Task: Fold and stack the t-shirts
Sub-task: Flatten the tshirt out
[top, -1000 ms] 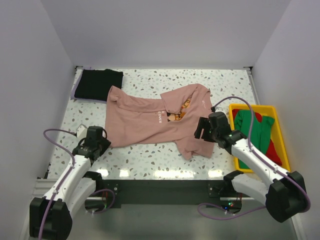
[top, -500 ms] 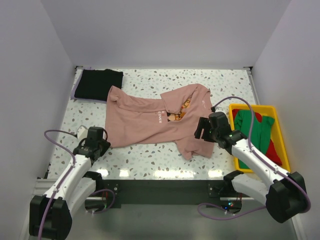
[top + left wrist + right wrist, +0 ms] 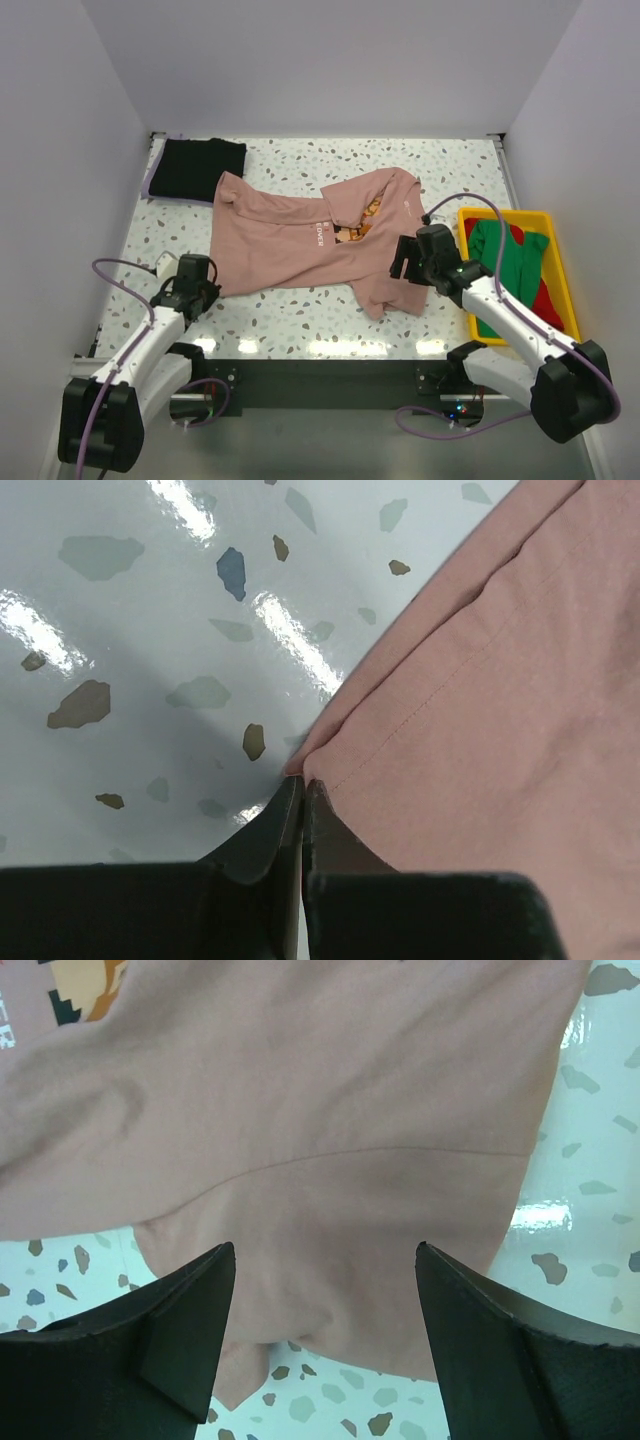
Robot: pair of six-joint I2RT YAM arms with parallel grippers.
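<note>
The dusty-pink t-shirt (image 3: 290, 240) lies crumpled across the middle of the table, with part of its chest print showing. My left gripper (image 3: 203, 287) is at the shirt's near-left hem corner. In the left wrist view the gripper (image 3: 302, 780) is shut, with the corner of the pink cloth (image 3: 500, 700) pinched at its tips. My right gripper (image 3: 404, 262) is open and hovers over the shirt's near-right part. In the right wrist view its fingers straddle the pink cloth (image 3: 330, 1110) without touching it. A black t-shirt (image 3: 195, 168) lies folded at the far left.
A yellow bin (image 3: 566, 318) stands at the right edge and holds a green shirt (image 3: 505, 265) and a red one (image 3: 545, 295). Speckled tabletop (image 3: 300, 315) shows in front of the pink shirt. White walls close in the left, right and far sides.
My left gripper has dropped slightly and closed at the pink shirt's hem corner. The right arm and the shirts have not visibly moved.
</note>
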